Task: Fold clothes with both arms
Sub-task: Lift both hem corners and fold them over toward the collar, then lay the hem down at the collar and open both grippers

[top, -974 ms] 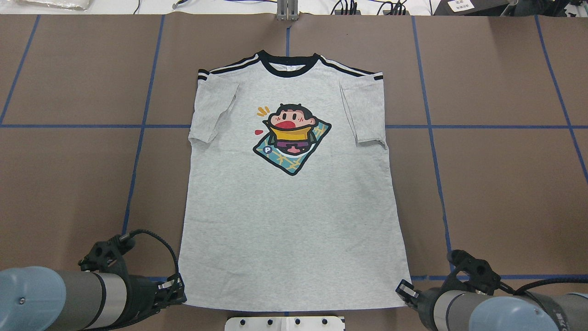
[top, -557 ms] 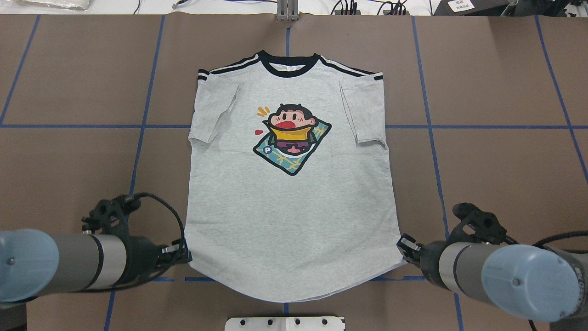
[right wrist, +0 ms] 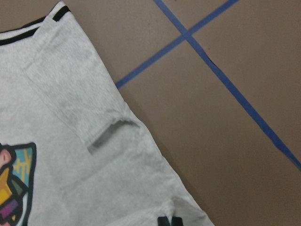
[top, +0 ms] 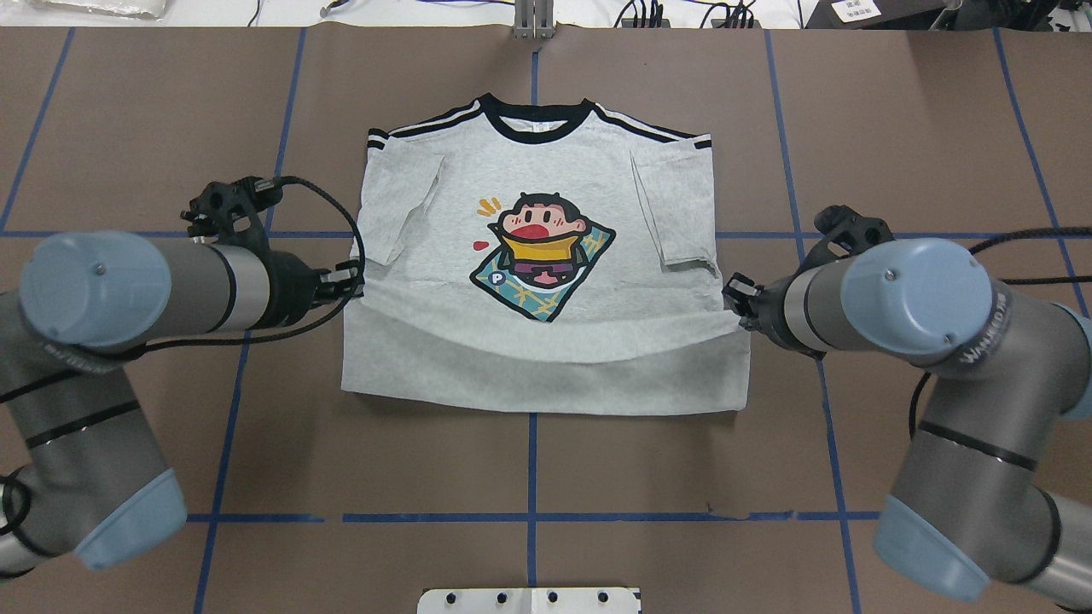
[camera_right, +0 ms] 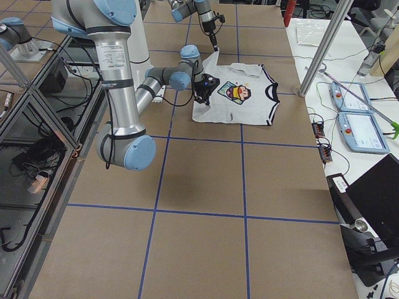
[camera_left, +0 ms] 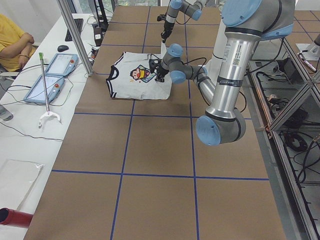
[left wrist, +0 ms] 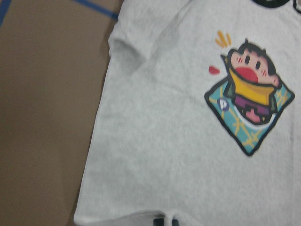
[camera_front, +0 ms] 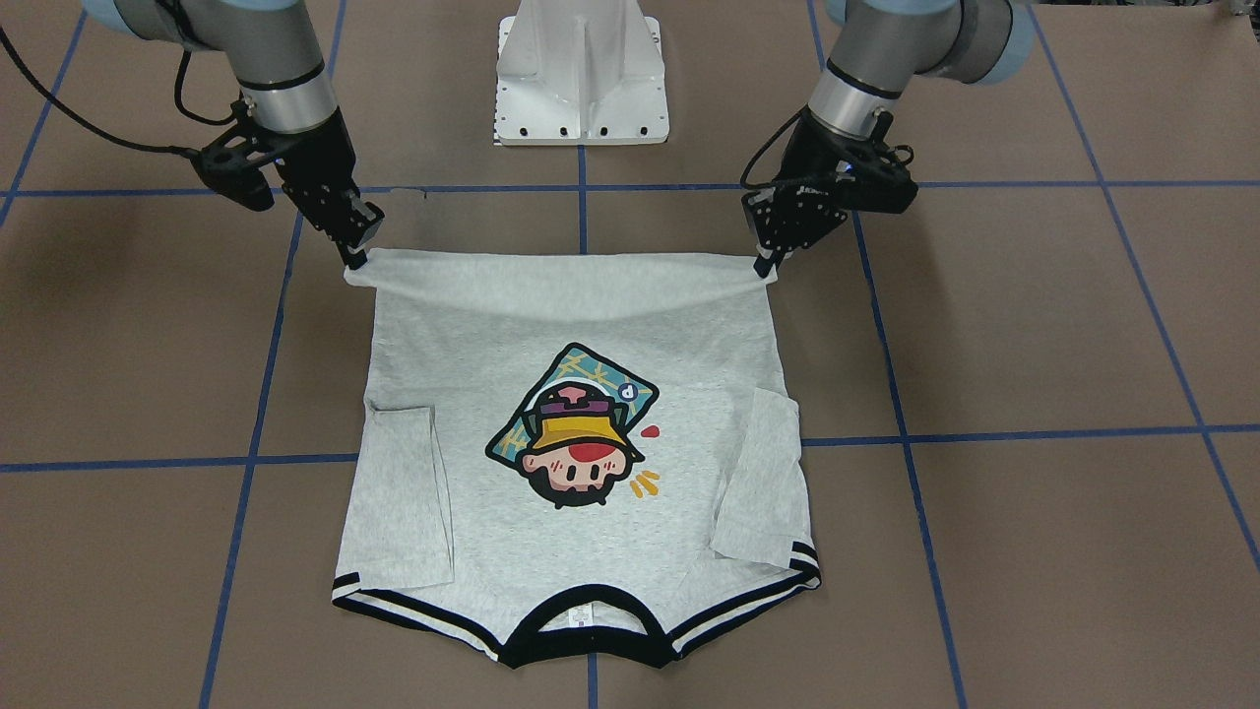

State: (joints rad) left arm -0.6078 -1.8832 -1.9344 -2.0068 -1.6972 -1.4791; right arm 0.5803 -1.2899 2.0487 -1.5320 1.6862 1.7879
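The grey T-shirt (top: 546, 375) lies print-up on the brown table, collar at the far side, sleeves folded in. Its hem is lifted and doubled over the lower body, reaching just below the cartoon print (top: 543, 256). My left gripper (top: 357, 286) is shut on the hem's left corner. My right gripper (top: 732, 298) is shut on the right corner. In the front-facing view the left gripper (camera_front: 766, 264) and right gripper (camera_front: 352, 258) hold the hem stretched and sagging between them above the shirt (camera_front: 679, 473). The wrist views show the shirt below (left wrist: 160, 141) (right wrist: 94, 155).
The white pedestal base (top: 529, 599) stands at the table's near edge. Blue tape lines (top: 532, 465) grid the brown table. A metal post (top: 533, 19) and cables stand at the far edge. A side table with tablets (camera_left: 47, 77) and a seated person show in the left view.
Both grippers moved away from the robot, from the near edge toward the collar, carrying the hem corners. The shirt's lower part has folded over itself.
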